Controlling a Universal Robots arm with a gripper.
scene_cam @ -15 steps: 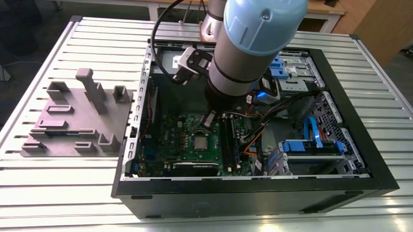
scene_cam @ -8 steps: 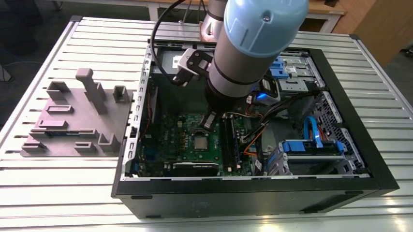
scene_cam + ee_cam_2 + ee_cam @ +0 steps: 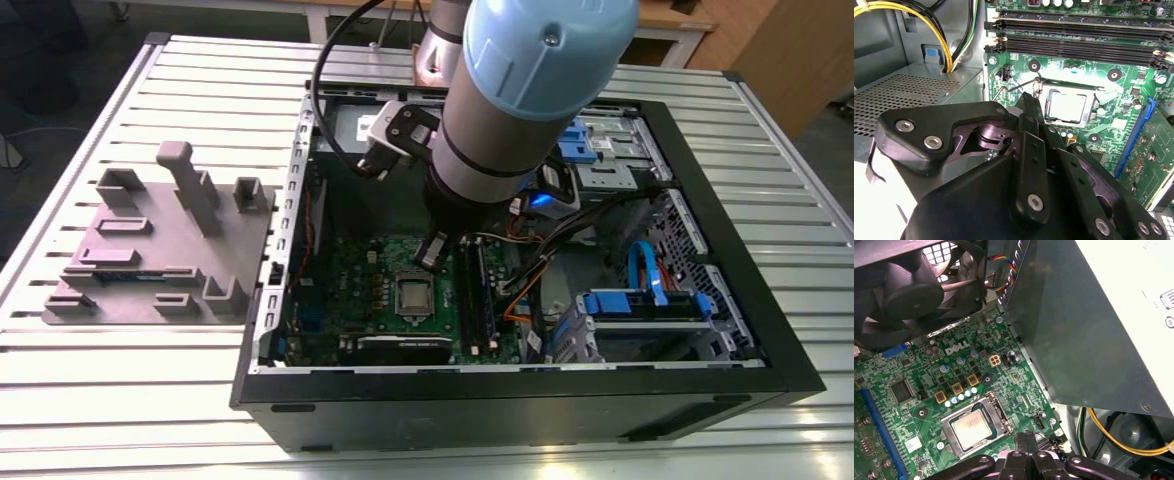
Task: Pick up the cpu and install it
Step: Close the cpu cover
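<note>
The cpu (image 3: 972,428), a flat square with smooth silver metal top, sits in the steel-framed socket (image 3: 998,410) on the green motherboard (image 3: 924,390). In the exterior view it lies at six o'clock from the gripper (image 3: 434,250), whose black fingers (image 3: 1023,442) are pressed together.

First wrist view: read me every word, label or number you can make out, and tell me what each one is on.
On the motherboard: a maker's logo in large white letters; the small white component markings are too small to read.
On the cpu: faint print on its metal top, too small to read.
On the grey box: a label at the picture's edge, cut off and unreadable.
</note>
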